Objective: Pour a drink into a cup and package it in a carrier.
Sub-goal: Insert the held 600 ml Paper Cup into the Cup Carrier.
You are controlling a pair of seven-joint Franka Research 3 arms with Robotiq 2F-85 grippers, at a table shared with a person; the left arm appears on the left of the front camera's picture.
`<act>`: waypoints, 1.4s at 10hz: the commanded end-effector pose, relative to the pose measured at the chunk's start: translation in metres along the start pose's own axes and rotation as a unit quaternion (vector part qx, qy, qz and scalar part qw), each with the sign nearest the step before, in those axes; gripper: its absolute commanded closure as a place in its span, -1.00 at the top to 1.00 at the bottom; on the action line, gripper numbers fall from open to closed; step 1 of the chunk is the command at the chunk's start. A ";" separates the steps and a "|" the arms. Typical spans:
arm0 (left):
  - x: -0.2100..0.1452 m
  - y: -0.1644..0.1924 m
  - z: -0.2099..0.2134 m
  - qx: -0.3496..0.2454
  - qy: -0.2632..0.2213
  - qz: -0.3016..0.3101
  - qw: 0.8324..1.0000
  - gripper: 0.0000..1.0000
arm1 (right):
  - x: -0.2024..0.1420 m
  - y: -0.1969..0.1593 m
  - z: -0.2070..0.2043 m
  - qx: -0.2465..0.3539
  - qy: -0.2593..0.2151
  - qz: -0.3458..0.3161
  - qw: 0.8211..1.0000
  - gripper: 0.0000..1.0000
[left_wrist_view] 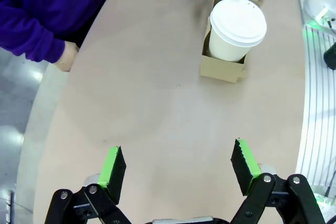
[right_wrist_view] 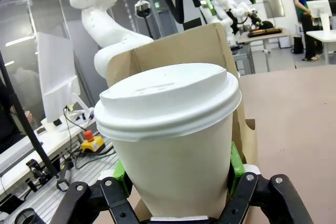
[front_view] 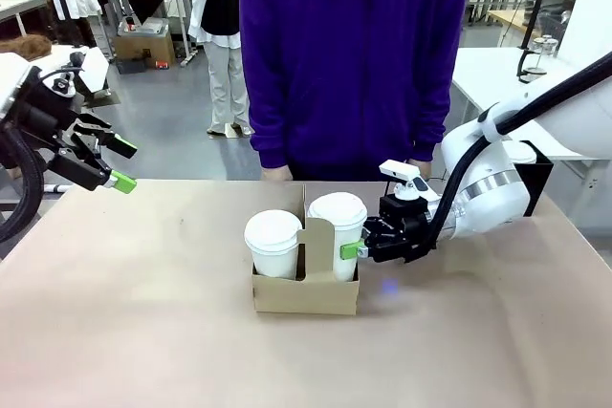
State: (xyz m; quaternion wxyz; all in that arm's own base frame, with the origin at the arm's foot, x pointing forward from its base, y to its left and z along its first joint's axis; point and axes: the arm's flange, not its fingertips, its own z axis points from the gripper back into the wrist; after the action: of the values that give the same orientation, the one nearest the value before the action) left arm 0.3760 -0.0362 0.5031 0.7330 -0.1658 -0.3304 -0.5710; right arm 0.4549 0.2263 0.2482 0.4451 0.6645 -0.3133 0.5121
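Observation:
The brown cardboard carrier (front_view: 306,293) stands mid-table with its handle upright between two lidded white paper cups. The left cup (front_view: 273,241) sits free in its compartment. My right gripper (front_view: 354,247) is shut on the right cup (front_view: 337,217), which rests in the carrier. In the right wrist view the green pads (right_wrist_view: 235,162) press both sides of this cup (right_wrist_view: 173,129), with the carrier (right_wrist_view: 178,45) behind it. My left gripper (front_view: 120,164) hangs open and empty above the table's left edge; its wrist view shows its open jaws (left_wrist_view: 178,156) far from the carrier (left_wrist_view: 223,69). The drink is out of view; its press pot stands on the white table in the background.
A person in a purple sweater (front_view: 354,54) stands at the far edge, both hands (front_view: 275,174) at the table rim. A black box (front_view: 535,179) sits behind my right arm. Bare tabletop (front_view: 143,312) spreads left of and in front of the carrier.

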 end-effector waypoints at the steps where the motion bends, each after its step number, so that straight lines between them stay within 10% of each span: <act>1: 0.000 0.001 0.000 -0.004 -0.007 -0.003 1.000 1.00 | -0.001 -0.004 0.002 0.011 0.018 0.029 0.999 0.60; 4: 0.000 0.001 0.000 -0.004 -0.007 -0.003 1.000 1.00 | -0.004 -0.005 0.006 0.008 0.033 0.046 0.998 0.60; 6: 0.000 0.001 0.000 -0.004 -0.007 -0.003 1.000 1.00 | -0.004 -0.003 0.008 -0.004 0.044 0.076 0.996 1.00; 14: 0.000 0.001 0.000 -0.004 -0.007 -0.003 1.000 1.00 | 0.043 0.039 0.088 -0.094 0.124 0.100 0.983 1.00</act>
State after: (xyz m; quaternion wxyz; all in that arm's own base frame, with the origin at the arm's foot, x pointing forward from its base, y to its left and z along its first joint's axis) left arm 0.3760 -0.0360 0.5032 0.7331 -0.1660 -0.3301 -0.5710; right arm 0.4800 0.1444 0.2844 0.4628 0.5423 -0.3702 0.5955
